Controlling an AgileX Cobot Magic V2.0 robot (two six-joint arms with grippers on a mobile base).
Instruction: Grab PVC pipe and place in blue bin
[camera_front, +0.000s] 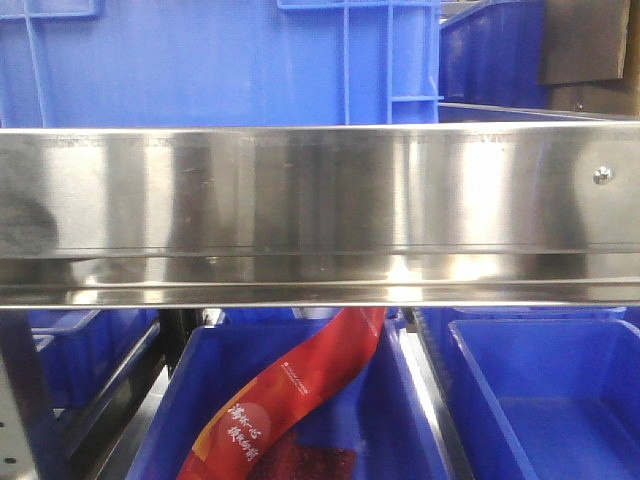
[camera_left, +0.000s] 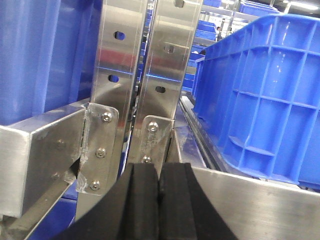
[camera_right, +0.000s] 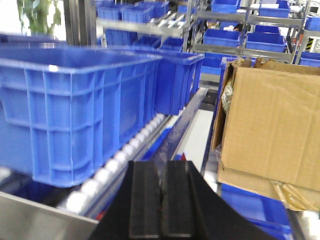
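Observation:
No PVC pipe shows in any view. Blue bins surround me: one (camera_front: 300, 400) below the steel shelf rail holds a red printed bag (camera_front: 290, 395), and an empty one (camera_front: 560, 400) sits to its right. My left gripper (camera_left: 159, 172) is shut with nothing between its black pads, facing riveted steel shelf uprights (camera_left: 145, 75). A large blue bin (camera_left: 265, 95) stands to its right. My right gripper (camera_right: 161, 170) is shut and empty too, pointing along a roller rack beside a large blue bin (camera_right: 75, 105). Neither gripper appears in the front view.
A wide steel shelf rail (camera_front: 320, 215) fills the middle of the front view, with a big blue crate (camera_front: 220, 60) above it. A cardboard box (camera_right: 272, 125) stands right of the right gripper. White rollers (camera_right: 120, 155) run under the blue bins. More racks of bins stand behind.

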